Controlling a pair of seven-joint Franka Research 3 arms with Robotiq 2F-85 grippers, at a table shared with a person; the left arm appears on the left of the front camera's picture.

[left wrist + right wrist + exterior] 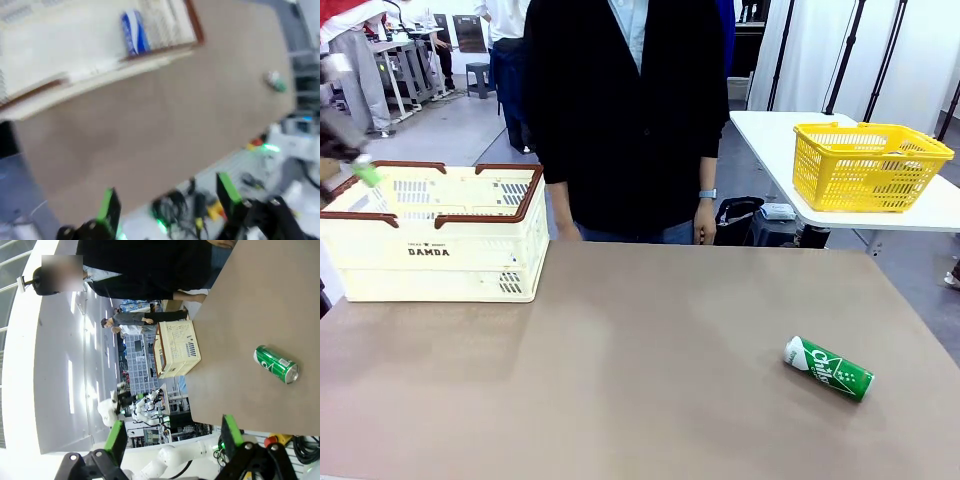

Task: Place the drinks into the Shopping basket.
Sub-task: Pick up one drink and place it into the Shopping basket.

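Left end effector [167,192] is held apart, blue can [134,32] seen ahead in Shopping basket [165,47]. Right end effector [174,427] is likewise apart — green can [276,365] ahead.

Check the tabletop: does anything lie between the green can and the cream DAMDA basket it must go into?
Nothing visible does. Only bare table separates the green can, lying on its side, from the basket.
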